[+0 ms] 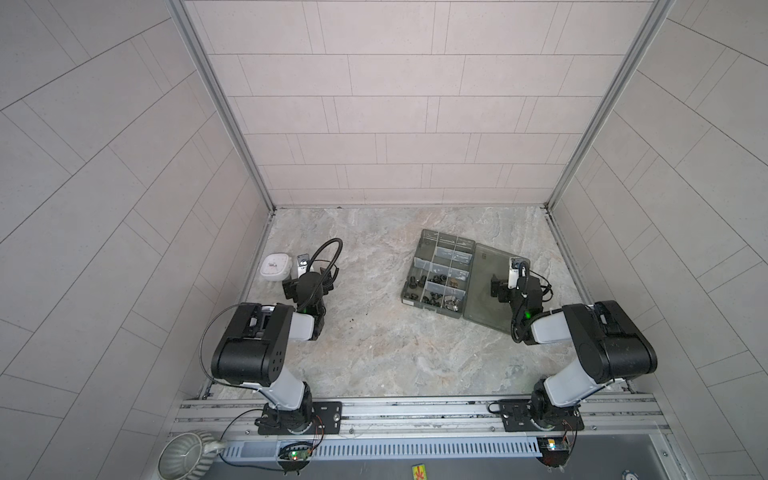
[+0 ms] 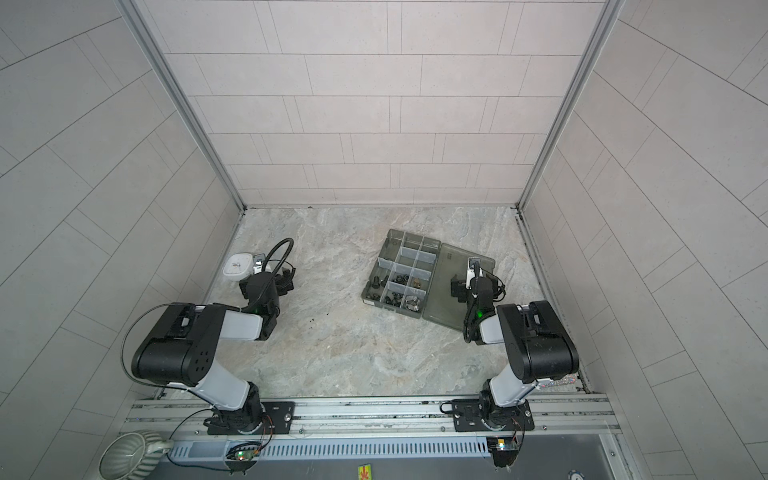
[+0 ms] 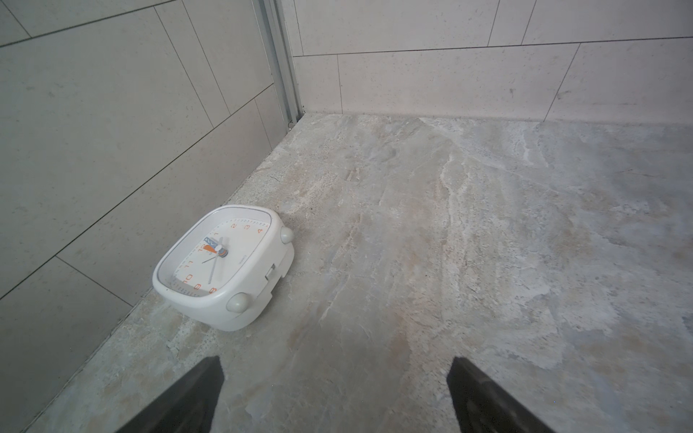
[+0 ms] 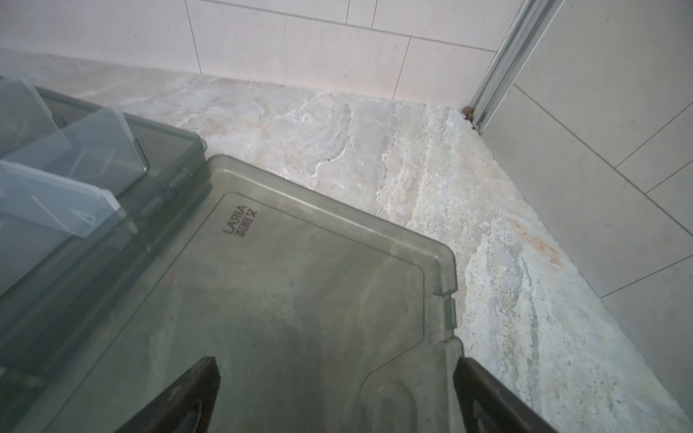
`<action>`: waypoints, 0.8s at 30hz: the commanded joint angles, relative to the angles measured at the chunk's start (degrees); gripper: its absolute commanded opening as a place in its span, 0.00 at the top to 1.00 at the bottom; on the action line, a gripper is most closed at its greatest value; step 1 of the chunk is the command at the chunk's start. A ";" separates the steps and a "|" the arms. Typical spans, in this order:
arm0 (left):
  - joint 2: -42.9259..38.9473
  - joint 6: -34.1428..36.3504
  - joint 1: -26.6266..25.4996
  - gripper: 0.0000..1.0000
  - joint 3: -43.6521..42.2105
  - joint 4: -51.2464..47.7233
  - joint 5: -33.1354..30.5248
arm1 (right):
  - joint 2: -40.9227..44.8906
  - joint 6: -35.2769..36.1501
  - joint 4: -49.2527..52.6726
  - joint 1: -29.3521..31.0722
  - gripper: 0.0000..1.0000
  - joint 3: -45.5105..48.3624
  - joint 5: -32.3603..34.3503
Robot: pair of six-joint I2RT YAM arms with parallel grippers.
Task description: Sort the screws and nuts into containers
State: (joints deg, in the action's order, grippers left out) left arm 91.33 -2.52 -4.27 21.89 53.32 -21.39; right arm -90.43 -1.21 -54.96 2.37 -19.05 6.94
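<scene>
While the left pincer [image 3: 335, 360] and right pincer [image 4: 335, 360] gape empty, black hex nuts [image 1: 437, 278] lie in smoky translucent containers [image 1: 445, 245].

We see pale tiled walls [image 1: 415, 104] enclosing a grey marbled table [image 1: 374, 361] on three sides, aluminium posts [image 1: 223, 104] at its far corners, a metal rail [image 1: 415, 411] along its near edge.

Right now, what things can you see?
table: one, grey marble, under everything.
box: one, smoky grey, open, right of middle.
lid: one, smoky grey, flat beside the box.
screws and nuts: uncountably small, mostly black, in the box's nearer compartments.
clock: one, white, face up by the left wall.
mug: one, ribbed grey, beyond the table's near left corner.
left gripper: one, black, open, beside the clock.
right gripper: one, black, open, above the lid.
</scene>
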 commanded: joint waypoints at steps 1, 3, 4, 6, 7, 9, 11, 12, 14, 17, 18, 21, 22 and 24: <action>-0.06 0.33 -0.18 0.00 0.30 1.14 -0.75 | 0.11 -0.62 -1.15 0.29 0.01 -1.47 3.62; 0.08 0.24 -0.16 0.00 0.35 1.22 -0.67 | 0.26 -0.64 -0.91 0.35 0.01 -1.42 3.63; 0.08 0.30 -0.13 0.00 0.35 1.17 -0.72 | 0.10 -0.51 -1.18 0.30 0.01 -1.43 3.67; 0.07 0.29 -0.12 0.00 0.33 1.18 -0.72 | 0.17 -0.47 -0.99 0.27 0.01 -1.43 3.63; 0.08 0.33 -0.17 0.00 0.35 1.17 -0.67 | 0.10 -0.53 -1.17 0.27 0.01 -1.43 3.66; 0.12 0.32 -0.17 0.00 0.26 1.20 -0.72 | 0.16 -0.55 -1.03 0.29 0.01 -1.51 3.63; -0.07 0.30 -0.18 0.00 0.26 1.17 -0.55 | 0.15 -0.61 -1.01 0.30 0.01 -1.52 3.64; -0.09 0.28 -0.17 0.00 0.26 1.17 -0.57 | 0.17 -0.62 -1.03 0.32 0.01 -1.52 3.64; -0.08 0.32 -0.17 0.00 0.26 1.18 -0.58 | 0.17 -0.55 -1.03 0.34 0.01 -1.47 3.52; -0.05 0.31 -0.13 0.00 0.26 1.18 -0.55 | 0.08 -0.54 -0.79 0.32 0.01 -1.59 3.52; -0.06 0.29 -0.17 0.00 0.26 1.19 -0.54 | 0.00 -0.44 -0.33 0.29 0.01 -1.90 2.78; -0.06 0.32 -0.13 0.00 0.26 1.25 -0.53 | -0.05 0.06 0.42 0.24 0.01 -2.38 1.93; -0.02 0.31 -0.18 0.00 0.26 1.22 -0.50 | -0.01 0.07 0.71 0.26 0.01 -2.37 1.86; 0.07 0.29 -0.18 0.00 0.35 1.17 -0.50 | -0.01 0.33 0.38 0.28 0.01 -2.31 2.02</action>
State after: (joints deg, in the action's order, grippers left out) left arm 91.33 -2.50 -4.27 21.89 53.32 -21.47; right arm -90.43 -1.52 -55.05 2.37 -20.69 9.23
